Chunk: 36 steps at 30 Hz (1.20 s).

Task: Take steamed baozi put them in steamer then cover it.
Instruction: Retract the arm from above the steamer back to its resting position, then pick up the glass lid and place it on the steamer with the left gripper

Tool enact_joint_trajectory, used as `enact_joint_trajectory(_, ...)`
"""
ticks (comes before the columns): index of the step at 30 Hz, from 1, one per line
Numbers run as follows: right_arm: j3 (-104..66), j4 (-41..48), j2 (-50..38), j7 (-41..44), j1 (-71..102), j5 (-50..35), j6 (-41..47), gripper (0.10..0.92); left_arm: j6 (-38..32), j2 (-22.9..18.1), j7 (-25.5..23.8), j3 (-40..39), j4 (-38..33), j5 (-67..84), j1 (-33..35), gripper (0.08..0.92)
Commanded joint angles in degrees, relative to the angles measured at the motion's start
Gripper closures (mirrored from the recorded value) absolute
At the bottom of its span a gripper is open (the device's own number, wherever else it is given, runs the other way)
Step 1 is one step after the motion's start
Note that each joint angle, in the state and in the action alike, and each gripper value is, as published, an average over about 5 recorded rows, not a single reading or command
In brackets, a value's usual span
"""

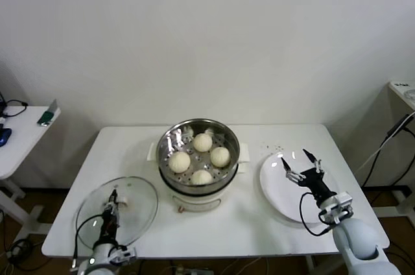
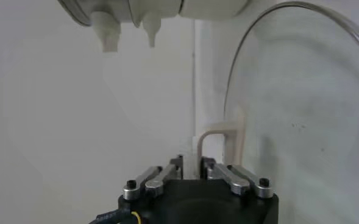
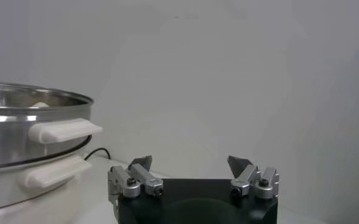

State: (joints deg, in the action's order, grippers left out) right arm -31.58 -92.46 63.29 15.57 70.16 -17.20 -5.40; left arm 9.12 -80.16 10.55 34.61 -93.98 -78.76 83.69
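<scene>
Four steamed baozi (image 1: 201, 155) sit inside the steamer (image 1: 198, 165), which stands between the two arms. The left gripper (image 2: 193, 169) is clamped on the bar handle of the cover (image 1: 135, 207), which lies flat on the table (image 1: 253, 223) directly beneath it. The right gripper (image 1: 302, 163) hangs with fingers spread wide over the white plate (image 1: 280, 191).

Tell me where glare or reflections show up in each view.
Head view: the steamer has bright reflections along its steel inner wall, and the glass cover shows pale sheen over the table. Left wrist view: the cover's clear glass carries a soft haze, its rim a thin bright line, with the left gripper closed on its handle. Right wrist view: light streaks band the steamer's side; the right gripper is open.
</scene>
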Motion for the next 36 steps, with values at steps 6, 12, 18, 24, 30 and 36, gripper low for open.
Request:
enact_joint_trajectory(6, 0.2, 0.6, -0.7, -0.1, -1.0, -0.1, 0.1, 0.203, 1.6, 2.5, -1.2, 0.7, -11.0, 3.4, 4.1, 0.856)
enact_joint_trajectory(12, 0.4, 1.7, -1.3, -0.2, -2.1, -0.1, 0.1, 0.203, 7.5, 6.1, -2.2, 2.5, -20.3, 5.0, 8.8, 0.857)
enact_joint_trajectory(18, 1.1, 3.2, -1.6, -0.2, -3.8, -0.1, 0.0, 0.203, 13.0, 10.3, -4.6, 4.0, -28.5, 6.7, 11.3, 0.857)
enact_joint_trajectory(24, 2.7, 4.0, -2.2, -0.2, -5.4, 0.1, 0.6, 0.203, 17.3, 15.9, -6.4, 3.1, -32.3, 7.8, 10.8, 0.857)
enact_joint_trajectory(30, 3.8, 4.6, -2.1, -0.5, -7.1, 0.5, 1.3, 0.203, 22.2, 26.0, -10.8, -4.2, -33.2, 8.1, 3.1, 0.857)
enact_joint_trajectory(36, 4.2, 5.4, -1.3, -0.6, -7.7, 1.0, 1.2, 0.203, 29.5, 30.2, -16.6, -19.0, -32.2, 8.9, -12.5, 0.857)
